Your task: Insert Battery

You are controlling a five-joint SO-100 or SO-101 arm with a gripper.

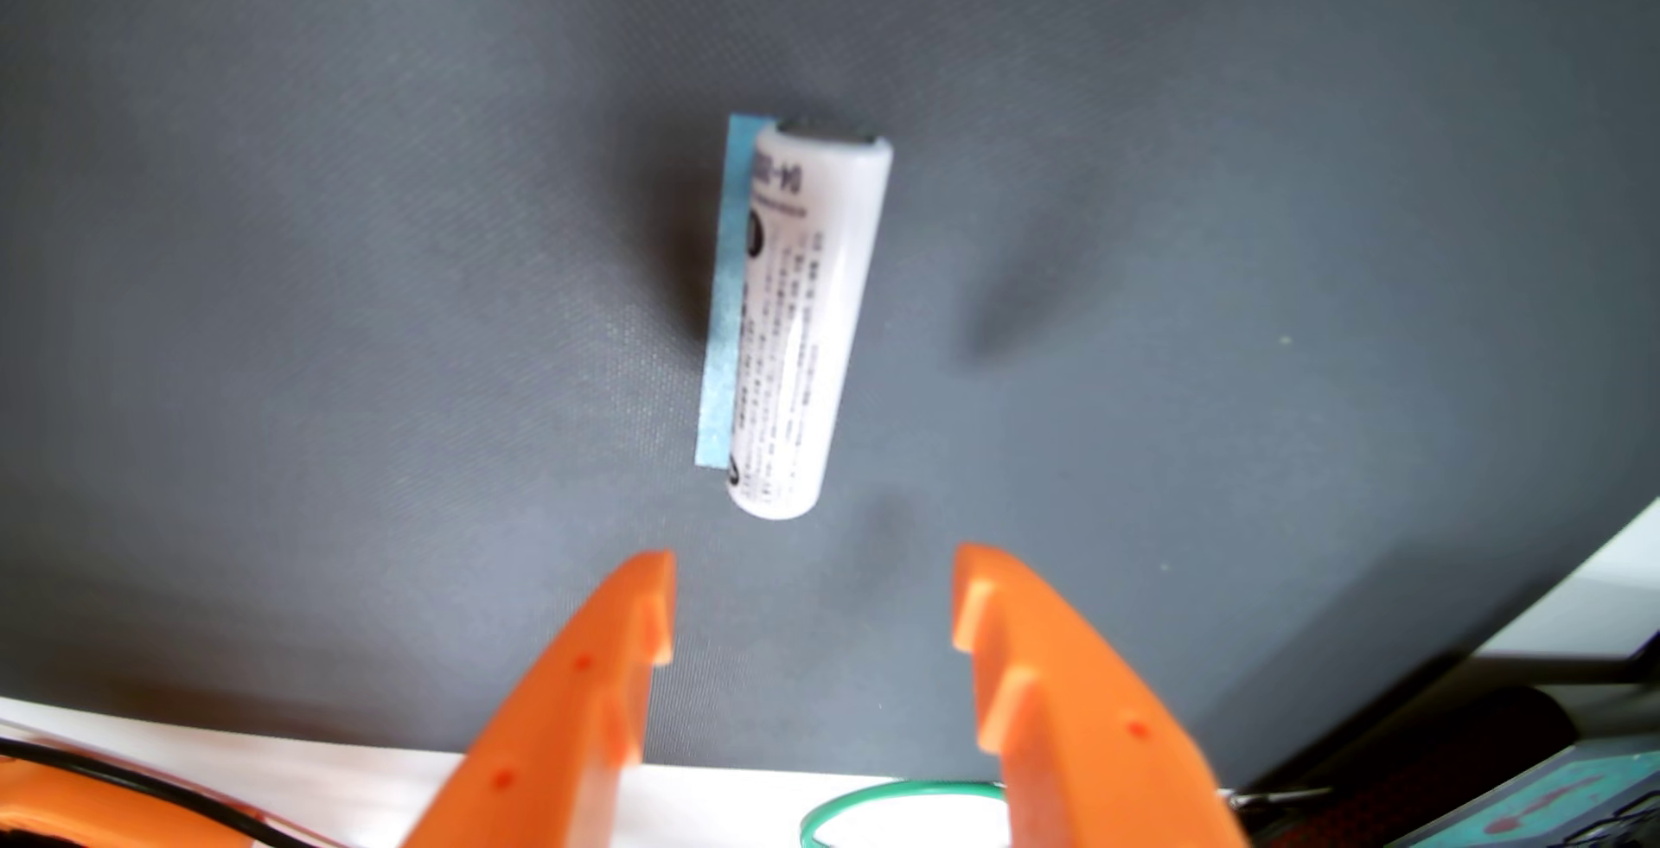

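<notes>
A white cylindrical battery [804,323] with small dark print lies on a dark grey mat [359,273], lengthwise away from the camera. It rests against a strip of blue tape [724,309] along its left side. My orange gripper [813,583] enters from the bottom edge. Its two fingers stand wide apart and hold nothing. The fingertips sit just short of the battery's near end, one to each side of its line. No battery holder or slot is in view.
The mat ends at a white table surface [746,803] along the bottom. A green wire loop [862,803] lies there between the fingers. A black cable [135,781] and orange part are at bottom left; a dark object [1473,749] sits at bottom right.
</notes>
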